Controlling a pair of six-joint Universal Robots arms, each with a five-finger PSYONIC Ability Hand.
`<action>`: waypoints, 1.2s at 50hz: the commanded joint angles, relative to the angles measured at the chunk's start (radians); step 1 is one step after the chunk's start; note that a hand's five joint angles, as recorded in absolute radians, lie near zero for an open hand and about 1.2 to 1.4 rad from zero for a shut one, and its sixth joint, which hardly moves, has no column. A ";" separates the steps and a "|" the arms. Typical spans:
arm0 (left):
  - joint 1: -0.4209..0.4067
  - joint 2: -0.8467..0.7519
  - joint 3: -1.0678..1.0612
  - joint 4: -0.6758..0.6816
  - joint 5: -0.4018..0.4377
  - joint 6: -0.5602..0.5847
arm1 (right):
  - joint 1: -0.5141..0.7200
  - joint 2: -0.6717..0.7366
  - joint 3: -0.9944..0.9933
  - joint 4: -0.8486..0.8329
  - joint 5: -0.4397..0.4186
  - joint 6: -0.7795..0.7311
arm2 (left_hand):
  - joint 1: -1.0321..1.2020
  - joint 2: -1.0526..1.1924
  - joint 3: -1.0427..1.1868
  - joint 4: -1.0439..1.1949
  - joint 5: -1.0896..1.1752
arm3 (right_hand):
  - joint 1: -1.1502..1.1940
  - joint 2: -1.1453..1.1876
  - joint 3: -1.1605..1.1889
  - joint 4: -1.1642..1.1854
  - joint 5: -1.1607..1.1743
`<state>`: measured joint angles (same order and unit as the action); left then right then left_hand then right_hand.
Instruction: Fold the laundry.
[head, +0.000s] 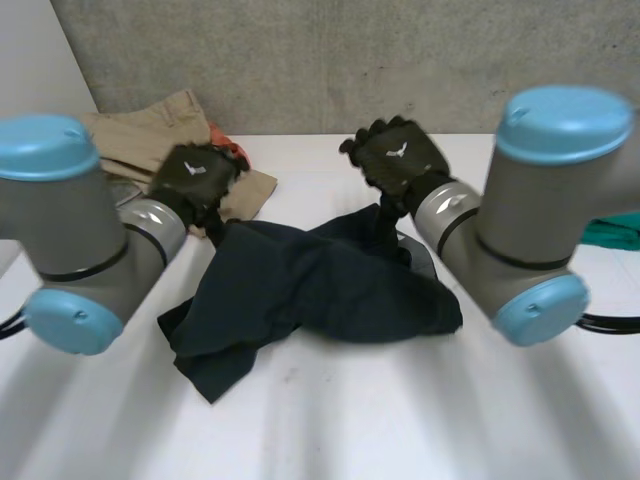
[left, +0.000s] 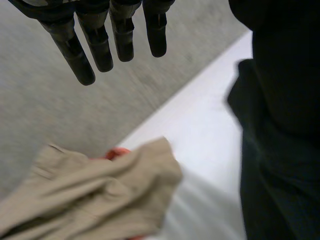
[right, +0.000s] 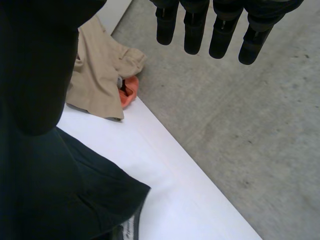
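A dark navy garment (head: 310, 290) lies crumpled in the middle of the white table (head: 350, 420), with two parts of it rising toward my hands. My left hand (head: 195, 178) is raised over its left part. In the left wrist view that hand's fingers (left: 95, 40) are straight and apart, with nothing between them, and the dark cloth (left: 280, 125) hangs close beside the hand. My right hand (head: 398, 160) is raised over the garment's far right part. Its fingers (right: 220, 30) are straight and empty too, with the dark cloth (right: 40, 150) next to them.
A beige garment (head: 140, 135) lies bunched at the table's far left, by my left hand, with an orange item (head: 228, 145) tucked against it. A green cloth (head: 615, 232) sits at the right edge. A concrete wall runs behind the table.
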<state>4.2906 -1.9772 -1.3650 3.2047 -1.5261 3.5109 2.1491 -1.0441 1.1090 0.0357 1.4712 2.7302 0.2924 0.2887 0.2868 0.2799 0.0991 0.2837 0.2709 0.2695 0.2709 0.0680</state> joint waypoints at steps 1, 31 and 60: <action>-0.011 0.267 -0.170 -0.006 -0.106 -0.081 | -0.098 -0.125 0.029 0.232 -0.009 0.002 | -0.014 -0.011 -0.009 -0.002 0.004 | 0.013 0.026 0.027 0.026 0.054; 0.028 0.459 -0.735 -0.005 -0.072 -0.173 | -0.241 -0.241 0.689 0.090 -0.241 -0.102 | 0.279 0.283 0.285 0.292 0.298 | 0.327 0.340 0.341 0.340 0.368; 0.028 0.167 -0.582 0.212 -0.051 -0.162 | -0.222 -0.120 0.715 -0.221 -0.238 -0.178 | 1.104 1.108 1.110 1.116 1.123 | 1.111 1.124 1.125 1.124 1.152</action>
<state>4.3205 -1.8212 -1.9680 3.4098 -1.5769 3.3489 1.9258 -1.1742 1.8303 -0.1555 1.2378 2.5510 1.1600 1.1900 1.1842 1.1929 0.9876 0.7789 0.7898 0.7883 0.7868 0.5821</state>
